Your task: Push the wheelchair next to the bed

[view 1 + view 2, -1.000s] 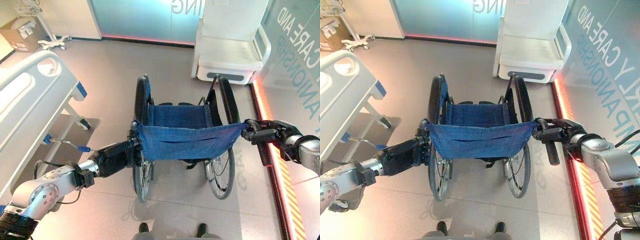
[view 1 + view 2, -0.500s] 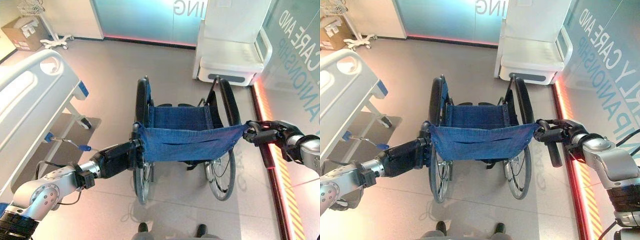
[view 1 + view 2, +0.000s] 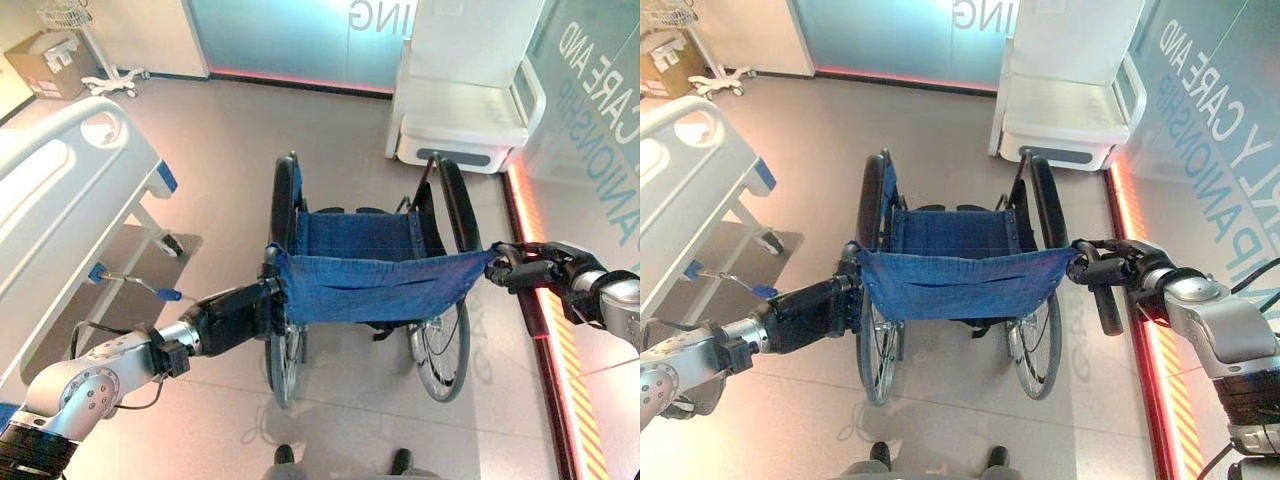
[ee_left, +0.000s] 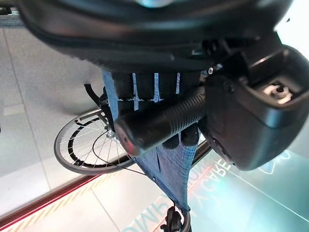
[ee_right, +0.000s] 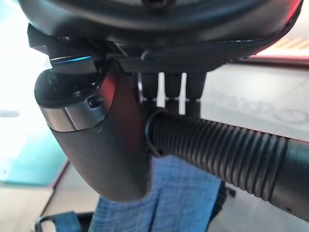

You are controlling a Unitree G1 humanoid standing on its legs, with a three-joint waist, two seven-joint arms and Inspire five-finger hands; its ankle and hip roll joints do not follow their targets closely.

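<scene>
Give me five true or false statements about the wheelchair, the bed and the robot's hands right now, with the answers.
1. The left hand is curled round a push handle of the wheelchair. True.
2. The right hand hangs free, away from the wheelchair. False: its fingers are curled round the other ribbed handle.
3. The bed stands on the robot's left. True.
4. Someone sits in the wheelchair. False: its blue seat is empty.
5. The wheelchair touches the bed. False: bare floor lies between them.
</scene>
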